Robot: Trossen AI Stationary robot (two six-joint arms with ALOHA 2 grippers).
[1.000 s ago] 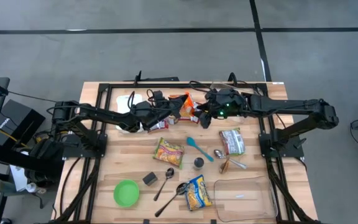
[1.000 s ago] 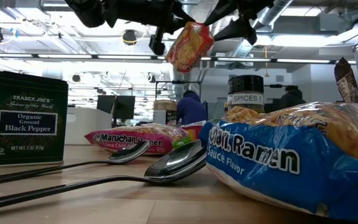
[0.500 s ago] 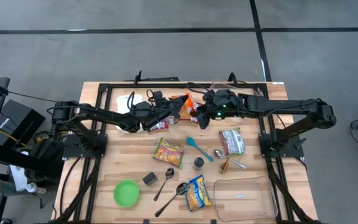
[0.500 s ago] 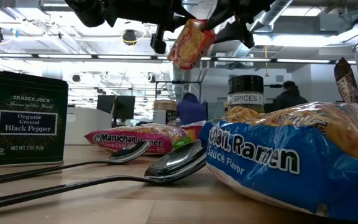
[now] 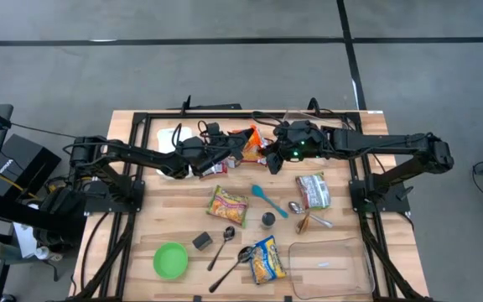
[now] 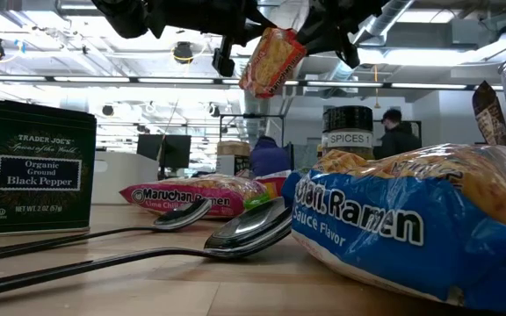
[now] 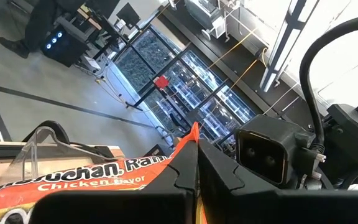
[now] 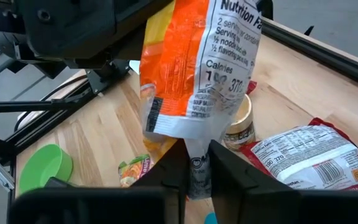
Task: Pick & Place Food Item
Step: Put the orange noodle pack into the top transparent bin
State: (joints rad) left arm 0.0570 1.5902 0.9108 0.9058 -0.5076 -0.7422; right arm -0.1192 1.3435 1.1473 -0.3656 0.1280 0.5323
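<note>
Orange crinkly Maruchan ramen packet [image 5: 251, 139] hangs mid-air above far edge of table. Left gripper [image 7: 197, 163] pinches one seam, right gripper [image 8: 194, 163] the other — your risk: pulling apart tears wrapper, or early release drops it.

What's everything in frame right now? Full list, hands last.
orange ramen packet: 1, orange, in the air at back centre, held by both hands
pink ramen packet: 1, pink, under the left arm
yellow ramen packet: 1, yellow-green, table centre
green-white packet: 1, right of centre
blue ramen packet: 1, blue, front centre
spatula: 1, teal, centre
spice jar: 1, dark, centre
pepper tin: 1, black, front left of centre
spoons: 2, dark, front centre
bowl: 1, green, front left
clear container: 1, front right
people: 2, dark tops, room behind
left hand: shut on the orange packet
right hand: shut on its other end
</note>
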